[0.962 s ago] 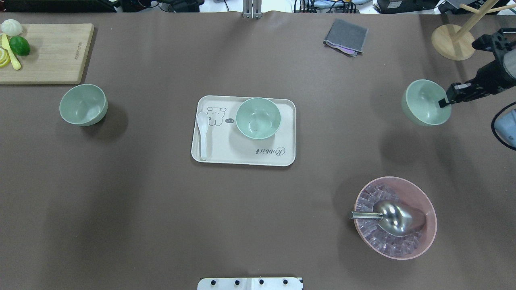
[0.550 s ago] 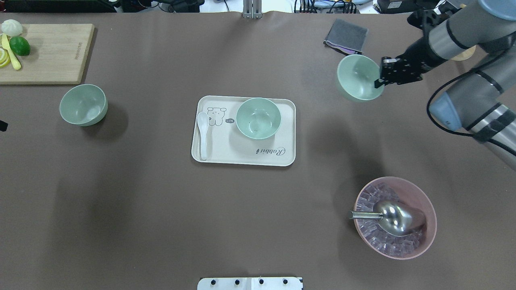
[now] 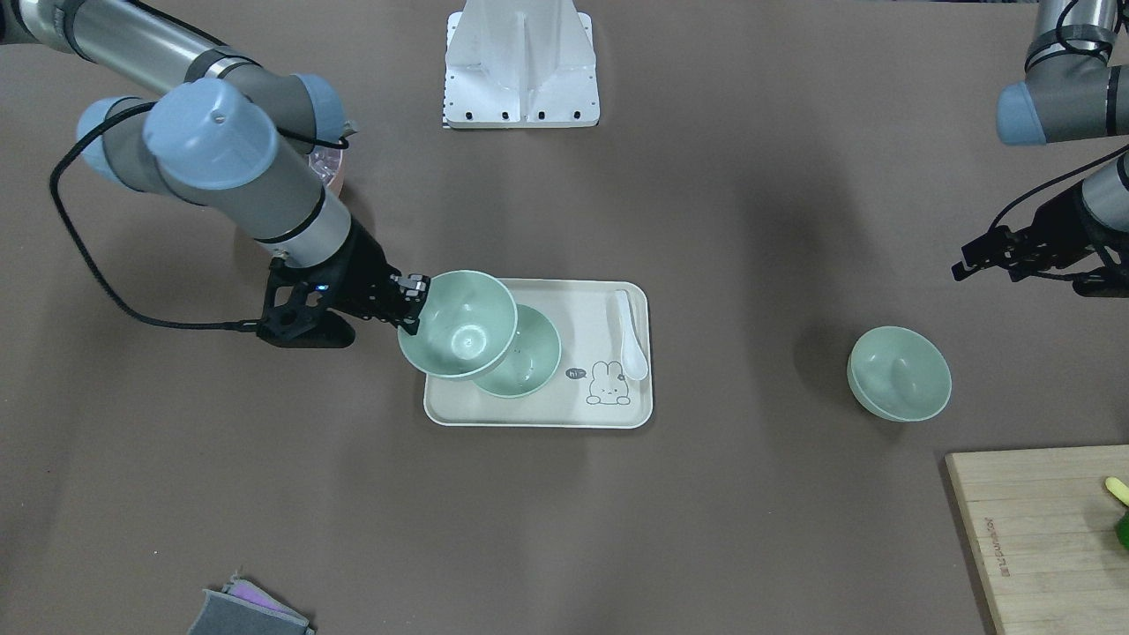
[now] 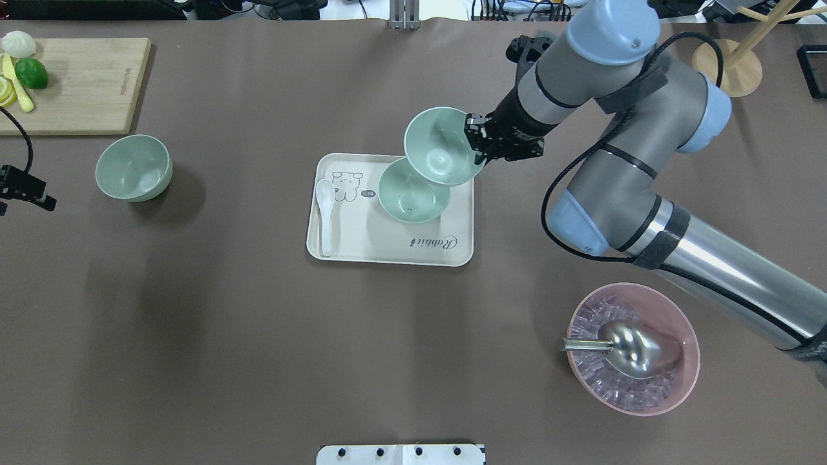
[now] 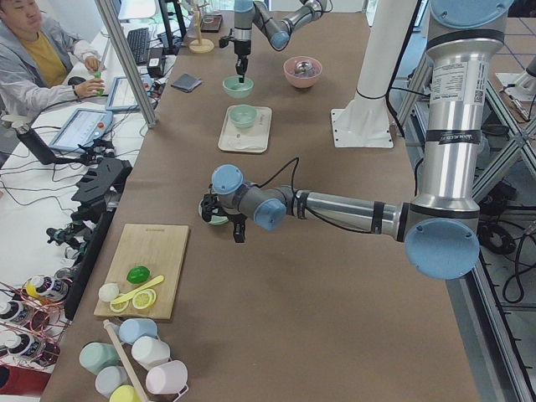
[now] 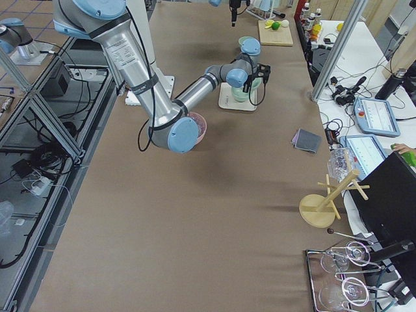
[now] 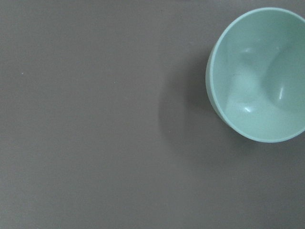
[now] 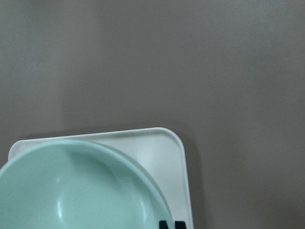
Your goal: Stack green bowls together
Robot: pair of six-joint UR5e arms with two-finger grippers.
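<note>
My right gripper point(image 4: 473, 143) is shut on the rim of a pale green bowl point(image 4: 436, 145) and holds it tilted above the white tray point(image 4: 387, 248). It partly overlaps a second green bowl point(image 4: 404, 200) that stands on the tray. In the front view the held bowl point(image 3: 459, 326) hangs over the tray bowl point(image 3: 529, 363). The third green bowl point(image 4: 132, 168) stands on the table at the left and shows in the left wrist view point(image 7: 259, 76). My left gripper point(image 4: 24, 194) hovers to its left, open and empty.
A white spoon point(image 4: 324, 216) lies on the tray's left side. A pink bowl with ice and a metal scoop point(image 4: 633, 349) stands front right. A cutting board with fruit point(image 4: 84, 84) lies back left. A grey cloth point(image 4: 554, 59) and a wooden stand point(image 4: 727, 64) are back right.
My right arm has carried its green bowl from the table's right side leftward to above the tray. My left gripper has come into view at the left edge.
</note>
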